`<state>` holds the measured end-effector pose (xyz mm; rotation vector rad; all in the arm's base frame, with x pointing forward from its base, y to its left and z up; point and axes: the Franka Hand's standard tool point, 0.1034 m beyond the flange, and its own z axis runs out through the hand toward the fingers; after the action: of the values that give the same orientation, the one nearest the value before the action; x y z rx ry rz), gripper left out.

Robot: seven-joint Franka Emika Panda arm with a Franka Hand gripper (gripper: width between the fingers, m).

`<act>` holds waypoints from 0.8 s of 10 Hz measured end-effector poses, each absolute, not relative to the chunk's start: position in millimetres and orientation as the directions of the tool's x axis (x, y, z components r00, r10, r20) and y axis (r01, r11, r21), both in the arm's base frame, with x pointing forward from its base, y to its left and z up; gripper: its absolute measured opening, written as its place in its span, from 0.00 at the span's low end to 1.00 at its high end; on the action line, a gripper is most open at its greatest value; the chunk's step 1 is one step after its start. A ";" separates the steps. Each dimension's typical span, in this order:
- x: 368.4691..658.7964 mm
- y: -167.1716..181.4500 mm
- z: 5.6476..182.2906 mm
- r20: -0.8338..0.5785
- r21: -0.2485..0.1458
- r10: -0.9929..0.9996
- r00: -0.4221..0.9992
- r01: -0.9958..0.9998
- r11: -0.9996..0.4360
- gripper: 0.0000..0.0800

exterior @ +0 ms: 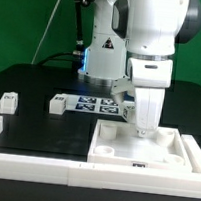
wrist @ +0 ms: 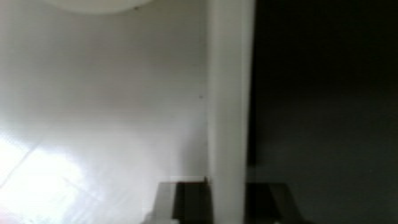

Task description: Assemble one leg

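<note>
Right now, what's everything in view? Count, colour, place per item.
leg blocks: three, white with black-and-white tags, standing apart on the table, two towards the exterior view's left, one behind the tray by the tool
tray: one, white, square with corner holes, near edge towards the exterior view's right
marker board: one, white with dark tags, flat on the table behind the tray
rail: one, white, along the table's near edge
table: one, black
arm: one, white, above the tray's far edge
tool: one, down at the tray's far wall, fingers either side of it in the wrist view; open or shut unclear
</note>
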<state>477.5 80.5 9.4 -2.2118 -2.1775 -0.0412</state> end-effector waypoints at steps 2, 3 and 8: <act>482.3 80.8 9.4 0.036 -0.013 0.999 -0.003 1.000 0.004 0.08; 483.0 80.7 9.4 0.036 -0.012 0.999 -0.003 1.000 0.003 0.08; 482.7 79.6 9.0 0.036 -0.013 0.999 0.000 1.000 0.001 0.60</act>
<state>482.7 79.6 9.0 -2.1961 -2.1972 -0.0256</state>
